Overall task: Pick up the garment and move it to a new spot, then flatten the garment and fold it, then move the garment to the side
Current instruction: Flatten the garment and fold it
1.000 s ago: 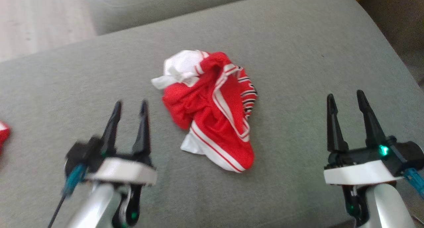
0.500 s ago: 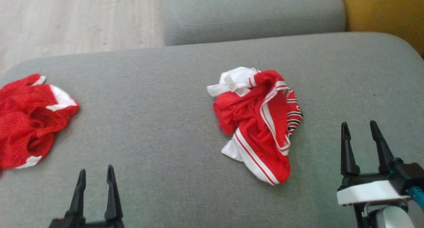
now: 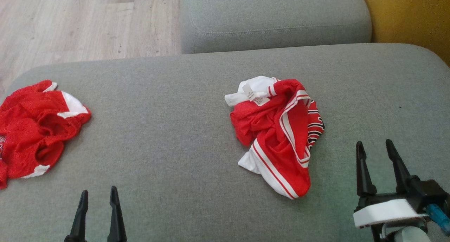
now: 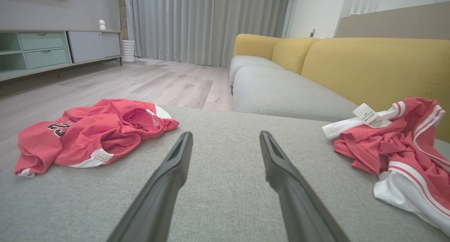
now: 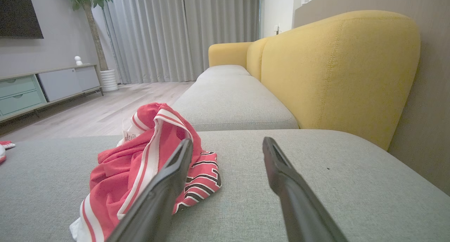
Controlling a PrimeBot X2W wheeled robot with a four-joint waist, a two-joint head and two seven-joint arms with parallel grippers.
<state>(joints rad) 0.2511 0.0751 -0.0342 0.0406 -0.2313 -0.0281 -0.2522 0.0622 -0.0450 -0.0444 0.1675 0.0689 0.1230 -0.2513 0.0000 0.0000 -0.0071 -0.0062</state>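
Note:
A crumpled red garment [image 3: 277, 133] with white stripes and a white label lies on the grey sofa seat [image 3: 168, 129], right of centre. It also shows in the left wrist view [image 4: 397, 147] and the right wrist view [image 5: 140, 168]. My right gripper [image 3: 373, 142] stands open just right of it, near its lower end, with nothing between its fingers [image 5: 227, 140]. My left gripper [image 3: 98, 190] is open at the bottom left, well apart from the garment, over bare cushion [image 4: 225, 133].
A second red garment [image 3: 35, 129] with a black number [image 4: 91, 129] lies bunched at the seat's left end. Beyond the seat are another grey cushion [image 3: 274, 20], the yellow backrest [image 3: 411, 20] at the right and wooden floor [image 3: 70, 20] at the far left.
The head camera has swung, bringing the second red garment into view at the left. Both grippers now sit lower in the picture, the left one farther from the central garment. Both stay open.

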